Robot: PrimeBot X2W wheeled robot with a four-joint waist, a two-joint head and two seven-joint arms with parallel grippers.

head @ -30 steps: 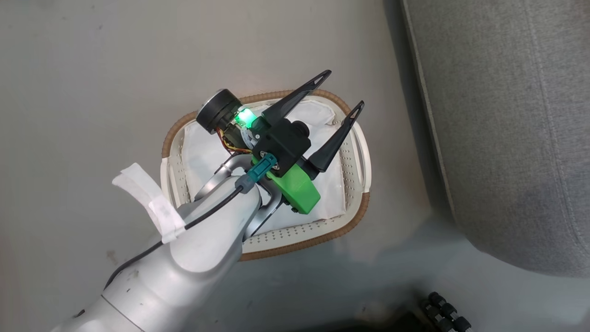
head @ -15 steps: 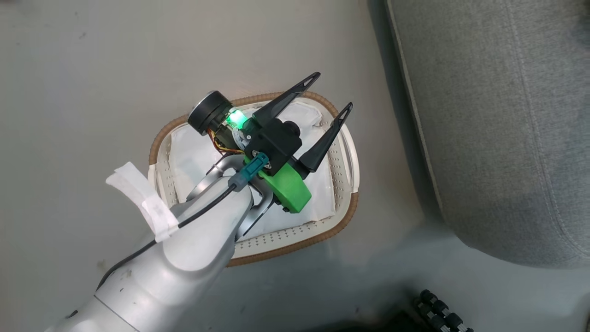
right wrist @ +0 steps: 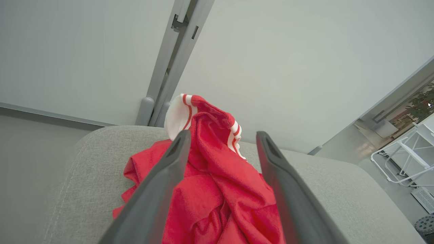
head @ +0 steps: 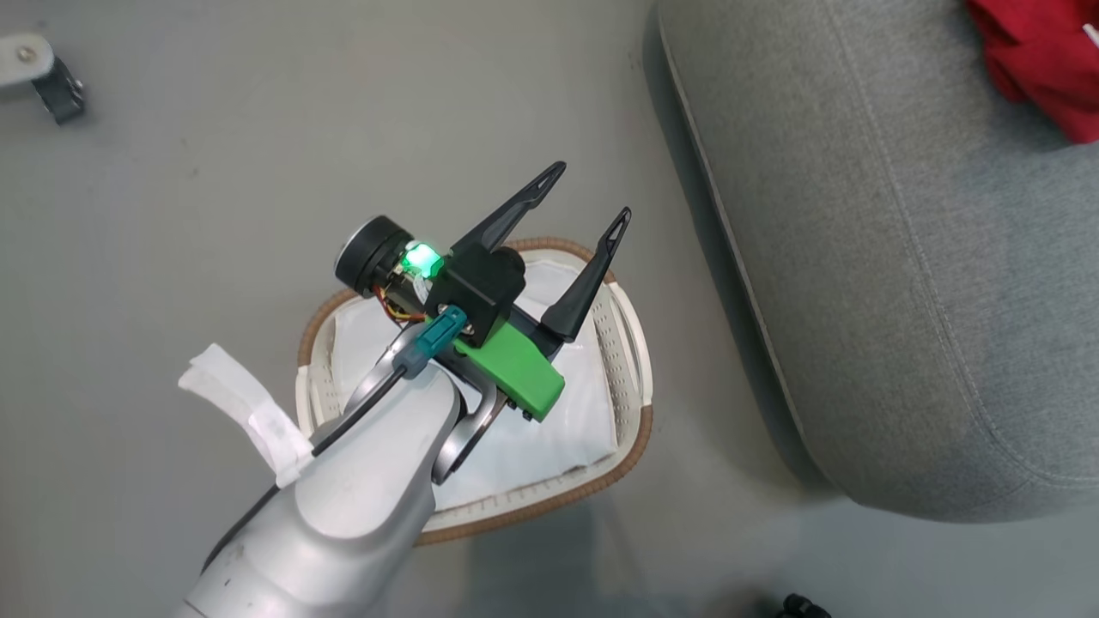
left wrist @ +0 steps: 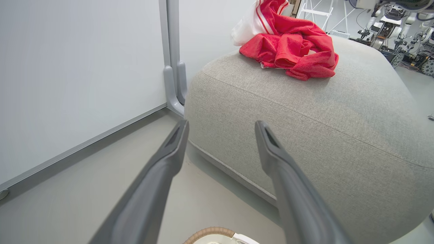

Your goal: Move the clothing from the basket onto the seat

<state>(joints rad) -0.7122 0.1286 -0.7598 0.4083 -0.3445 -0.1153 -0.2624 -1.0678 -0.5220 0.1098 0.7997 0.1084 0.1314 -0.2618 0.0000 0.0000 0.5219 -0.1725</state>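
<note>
Two jaw pairs spread wide, grasping nothing. Found red sports garment (left wrist: 288, 51) heaped atop grey seat cushion (left wrist: 322, 135), right gripper (right wrist: 222, 134) poised just above seat. Found left gripper (head: 591, 190) and white laundry basket (head: 625, 360) beside seat.

Open floor (head: 678, 360) between basket (head: 634, 369), seat (head: 901, 257); clothing (head: 1043, 60) heaped atop seat.

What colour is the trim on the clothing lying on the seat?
Red-and-white stripes edge the clothing, clearest in the right wrist view.

Crumpled red garment (left wrist: 288, 51) being carried by grey fabric cushion (left wrist: 322, 128), white perforated basket (head: 629, 369) being borne by grey floor (head: 215, 172)
</note>
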